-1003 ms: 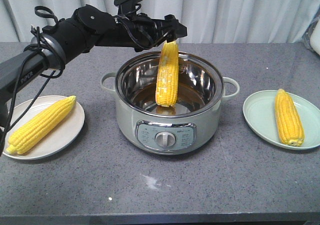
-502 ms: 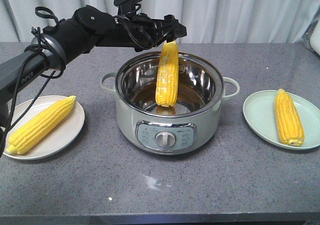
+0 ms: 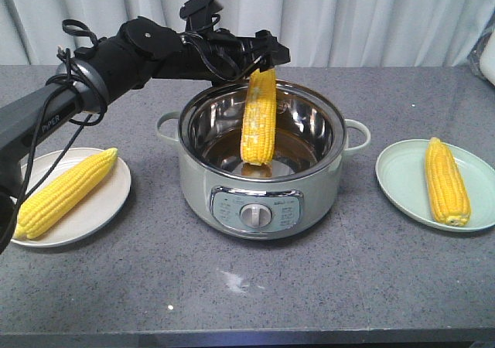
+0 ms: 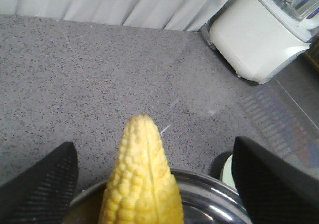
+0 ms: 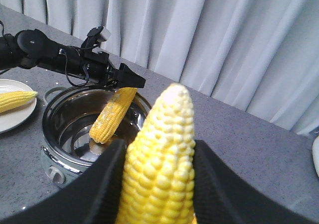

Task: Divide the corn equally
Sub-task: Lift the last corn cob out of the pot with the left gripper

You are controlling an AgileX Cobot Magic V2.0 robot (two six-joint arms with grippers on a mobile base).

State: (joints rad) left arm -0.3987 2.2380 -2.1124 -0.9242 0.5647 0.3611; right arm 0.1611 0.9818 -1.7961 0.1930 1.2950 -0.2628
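Note:
One corn cob (image 3: 258,120) stands tilted in the steel pot (image 3: 203,197), its tip leaning at the back rim. My left gripper (image 3: 264,60) hangs at that tip. In the left wrist view its fingers (image 4: 45,179) stand wide apart on either side of the cob (image 4: 142,184), so it is open (image 4: 154,147). My right gripper (image 5: 158,149) is shut on a second cob (image 5: 167,109), held upright to the right of the pot (image 5: 55,149); it is outside the front view. A third cob (image 3: 66,193) lies on the left plate (image 3: 104,205), another (image 3: 447,182) on the right plate (image 3: 402,179).
The pot sits mid-table with side handles (image 3: 357,135) and a front dial (image 3: 255,215). A white appliance (image 4: 264,35) stands at the table's far right by the curtain. The left arm and its cables (image 3: 116,58) stretch from the left over the pot.
The left arm has barely moved over the pot. The cob in the pot and the cobs on both plates have not moved.

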